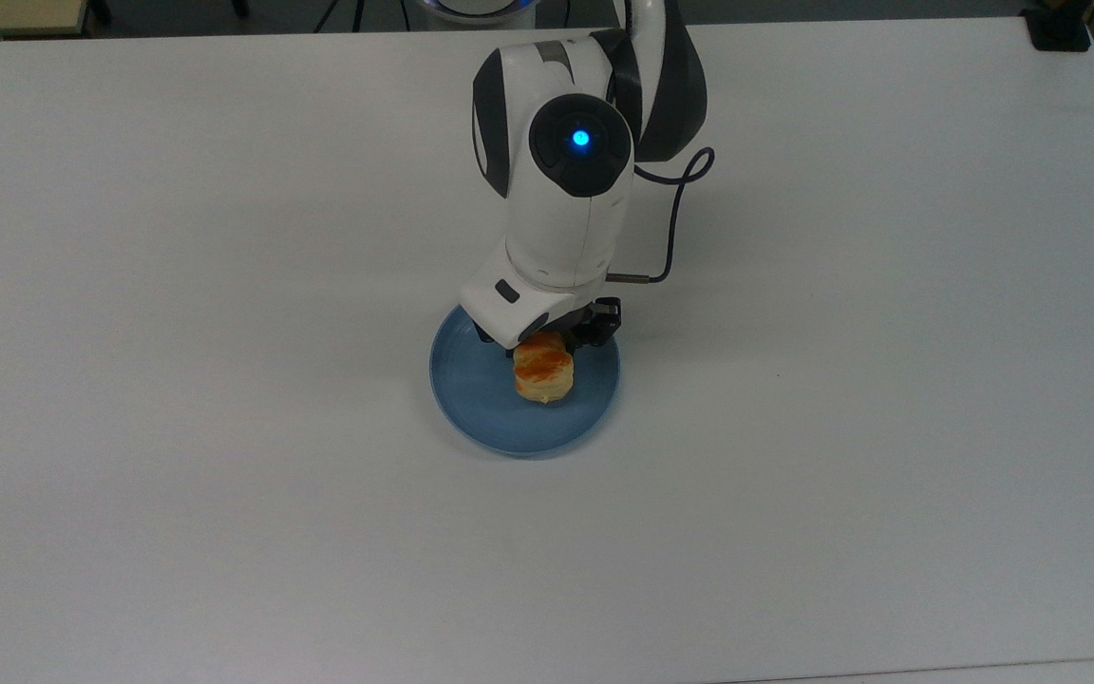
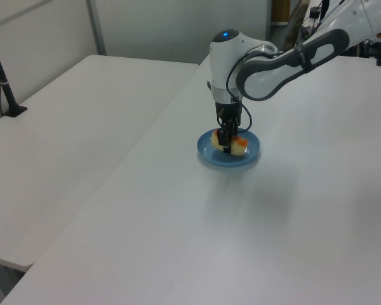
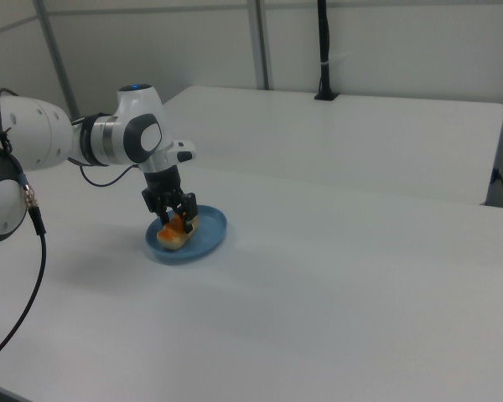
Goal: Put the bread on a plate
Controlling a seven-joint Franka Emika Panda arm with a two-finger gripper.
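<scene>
The bread [image 1: 543, 373], a pale roll with orange-brown glaze, sits low inside the blue plate [image 1: 476, 404] near the table's middle. My gripper [image 1: 548, 346] points straight down and is opening around the bread. In the left view the dark fingers [image 2: 225, 141] cross the middle of the bread [image 2: 240, 146], whose two ends stick out over the plate [image 2: 248, 159]. In the right view the gripper [image 3: 178, 219] straddles the bread [image 3: 171, 235], which looks to rest on or just above the floor of the plate [image 3: 211, 234]. The arm hides the plate's far rim in the top view.
The white table [image 1: 841, 475] spreads bare on all sides of the plate. A black clamp [image 1: 1058, 28] sits at its far right corner in the top view. A second white table with a black post [image 2: 2, 79] adjoins it at the left view's left.
</scene>
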